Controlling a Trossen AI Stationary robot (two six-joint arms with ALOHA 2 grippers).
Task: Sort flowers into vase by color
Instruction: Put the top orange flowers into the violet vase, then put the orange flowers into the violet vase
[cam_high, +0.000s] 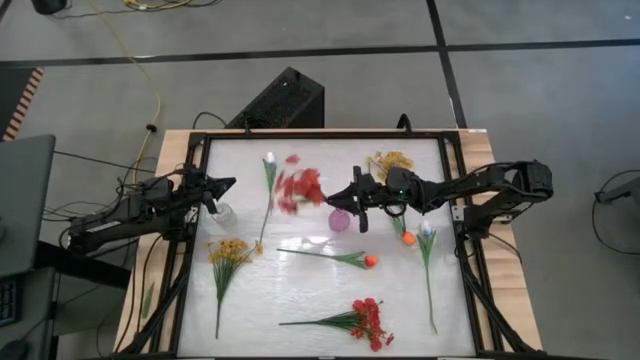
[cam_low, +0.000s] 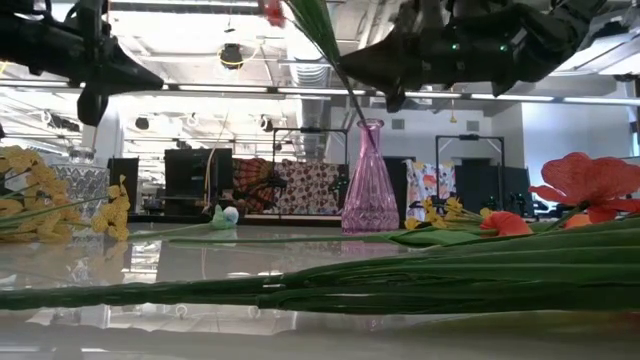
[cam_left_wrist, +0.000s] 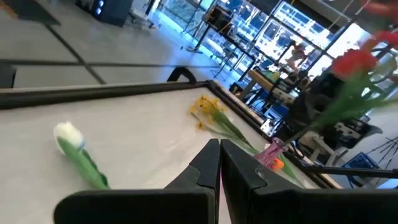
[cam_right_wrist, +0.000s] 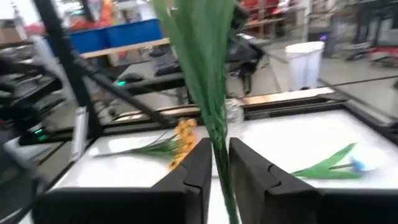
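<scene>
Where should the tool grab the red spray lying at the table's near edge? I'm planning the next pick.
Grip the red spray mid-stem, coming straight down from above. The stem lies flat on the table, pointing left of its blossoms, with bare surface on both sides; the blossom cluster is bulky and soft.

Counted: two red sprays (cam_high: 300, 187) (cam_high: 368, 321), two yellow sprays (cam_high: 229, 252) (cam_high: 390, 161), two white tulips (cam_high: 269, 160) (cam_high: 427, 230), two orange tulips (cam_high: 370, 262) (cam_high: 408, 239), one pink vase (cam_high: 340, 220), one clear vase (cam_high: 224, 212).
</scene>
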